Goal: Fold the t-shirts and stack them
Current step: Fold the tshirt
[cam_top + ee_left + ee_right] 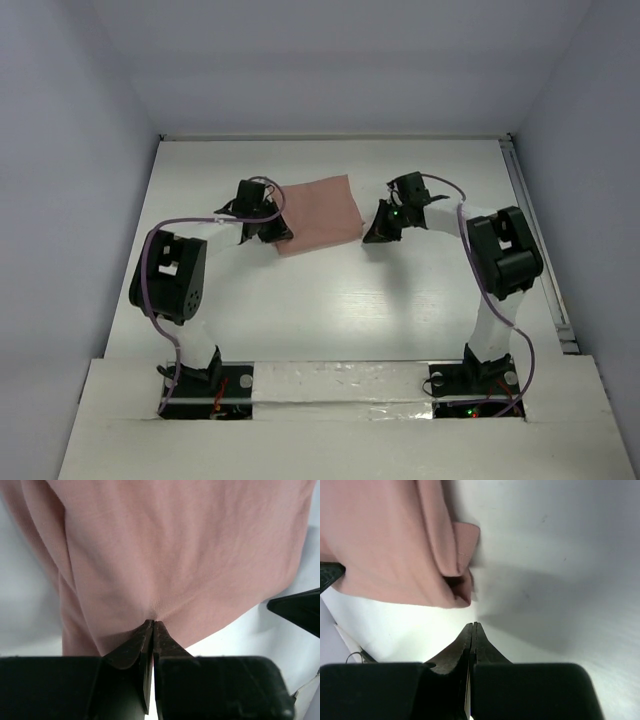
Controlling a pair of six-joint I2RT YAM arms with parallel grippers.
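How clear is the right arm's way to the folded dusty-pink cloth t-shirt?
Probably yes, reachable: the right gripper, shut and empty, sits just beside the dusty-pink cloth t-shirt, with only white table between them. It would need to open first.

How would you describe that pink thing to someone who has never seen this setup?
Start at the white table and look to its far half, between the left arm and the right arm. There lies the t-shirt, folded into a rough rectangle. Unlike the hard black-and-white arms beside it, it is soft, dusty-pink cloth.
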